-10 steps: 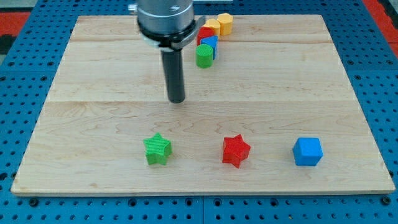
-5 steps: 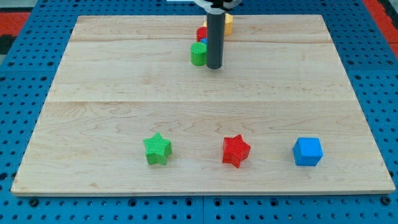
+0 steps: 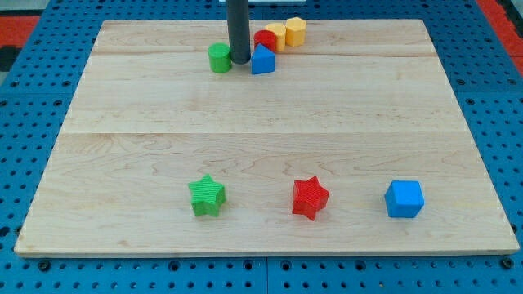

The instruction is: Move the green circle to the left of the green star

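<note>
The green circle [image 3: 219, 58] stands near the view's top, left of centre. My tip [image 3: 239, 61] is right beside it on its right, touching or nearly touching. The green star [image 3: 207, 196] lies near the view's bottom, left of centre, far below the circle.
A blue block [image 3: 262, 60] sits just right of the tip. A red block [image 3: 265, 39] and two yellow blocks [image 3: 295, 32] cluster at the top. A red star [image 3: 310, 198] and a blue cube [image 3: 404, 198] lie at the bottom right. The wooden board [image 3: 122, 122] has blue pegboard around it.
The rod moved up to the cluster, then swept left, pushing the green circle leftwards away from the blue block. The bottom blocks have not moved.
</note>
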